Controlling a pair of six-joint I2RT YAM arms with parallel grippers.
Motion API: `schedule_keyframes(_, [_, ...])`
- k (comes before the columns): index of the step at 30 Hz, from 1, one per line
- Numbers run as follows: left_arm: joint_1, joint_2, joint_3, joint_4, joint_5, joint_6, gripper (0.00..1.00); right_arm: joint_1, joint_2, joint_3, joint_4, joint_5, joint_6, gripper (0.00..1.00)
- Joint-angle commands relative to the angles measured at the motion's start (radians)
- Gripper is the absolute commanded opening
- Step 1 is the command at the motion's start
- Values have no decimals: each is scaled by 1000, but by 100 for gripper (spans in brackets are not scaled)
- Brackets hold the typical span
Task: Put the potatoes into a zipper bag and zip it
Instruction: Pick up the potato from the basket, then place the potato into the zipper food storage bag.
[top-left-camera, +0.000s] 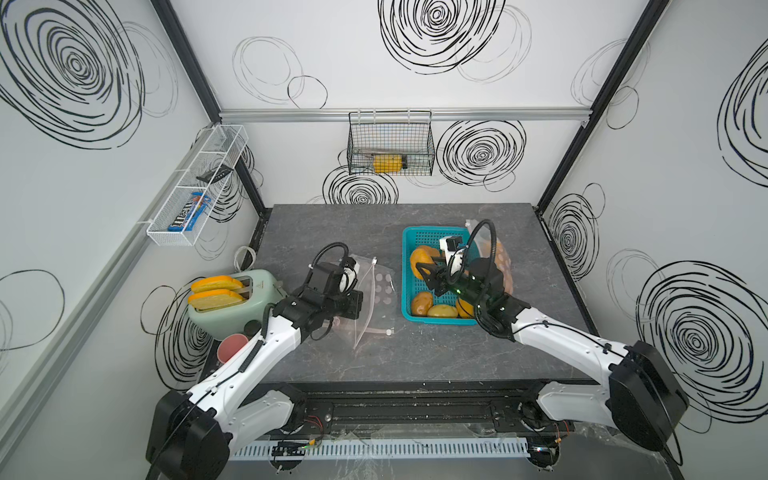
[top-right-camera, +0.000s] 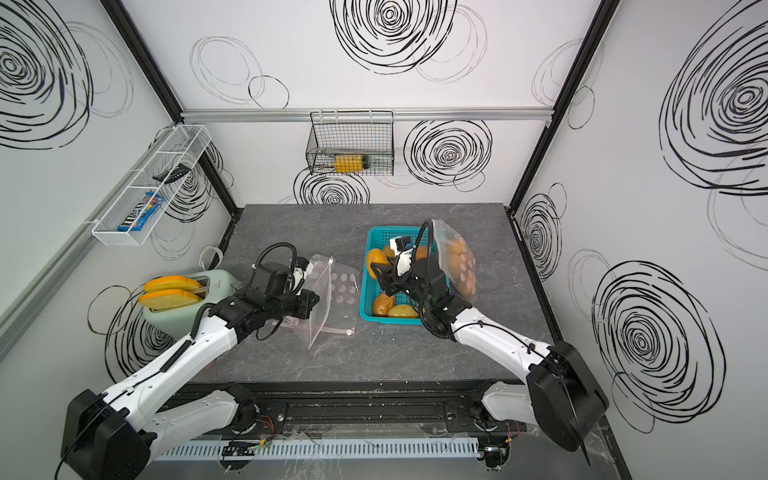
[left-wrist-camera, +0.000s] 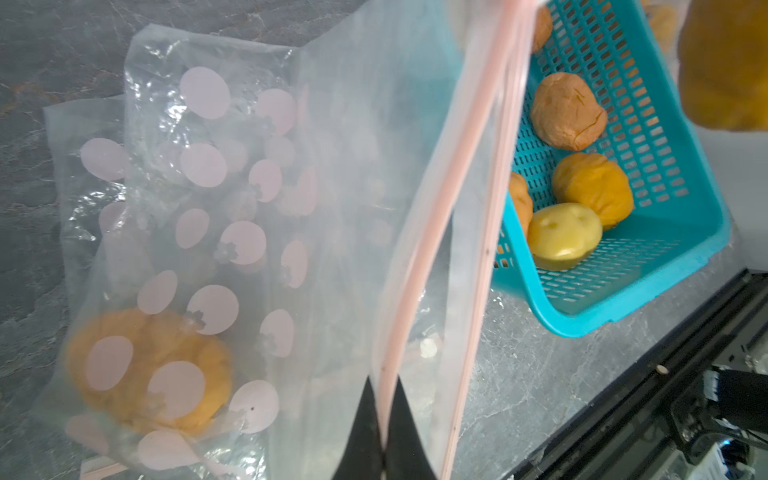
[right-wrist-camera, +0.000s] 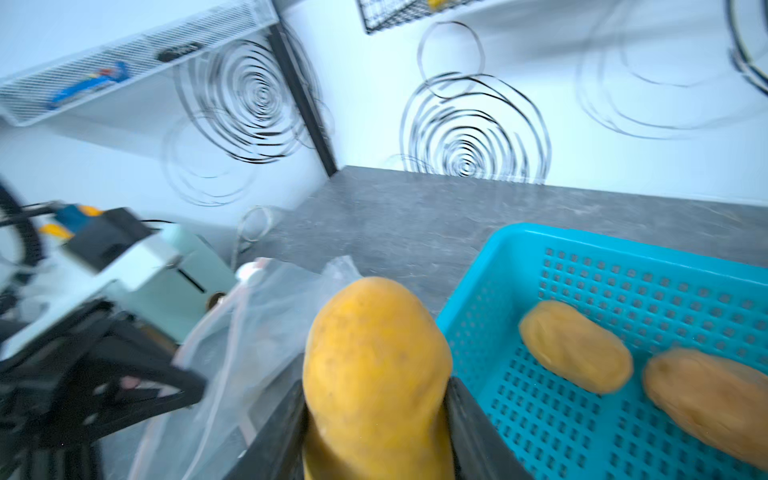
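A clear zipper bag (top-left-camera: 379, 286) with pale dots lies left of the teal basket (top-left-camera: 411, 237), its mouth raised. My left gripper (top-left-camera: 360, 304) is shut on the bag's pink zip strip (left-wrist-camera: 419, 232), which runs up between the black fingers (left-wrist-camera: 361, 432). One potato (left-wrist-camera: 141, 370) shows through the bag's plastic. My right gripper (right-wrist-camera: 376, 384) hangs over the basket's left side, shut on a yellow-orange potato (right-wrist-camera: 376, 357), also seen in a top view (top-left-camera: 420, 258). Several more potatoes (left-wrist-camera: 567, 110) lie in the basket (left-wrist-camera: 648, 299), one of them pale yellow (left-wrist-camera: 563, 235).
A second clear bag (top-right-camera: 459, 257) holding potatoes stands right of the basket. A mint toaster (top-left-camera: 232, 309) with two orange toast slices and a red cup (top-left-camera: 232, 347) sit at the table's left edge. A wire basket (top-left-camera: 390, 143) and a white shelf (top-left-camera: 195, 187) hang on the walls.
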Motion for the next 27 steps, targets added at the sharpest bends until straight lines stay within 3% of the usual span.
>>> schedule_keyframes(1, [11, -17, -1, 71, 62, -26, 0, 69, -9, 2, 197, -115, -17, 47])
schedule_keyframes(3, [-5, -8, 12, 91, 89, -49, 0, 106, 4, 21, 201, -111, -16, 47])
schedule_keyframes(7, [-49, 38, 122, 6, 32, -87, 0, 139, -4, 22, 208, -114, -18, 47])
schedule_keyframes(12, [-185, 59, 202, -33, -57, -123, 0, 164, -44, 4, 236, -137, -28, 44])
schedule_keyframes(19, [-175, 104, 202, 15, -10, -190, 0, 166, -53, -22, 263, -74, -3, 44])
schedule_keyframes(27, [-83, 122, 197, 111, 114, -246, 0, 166, 36, 5, 257, -50, 14, 43])
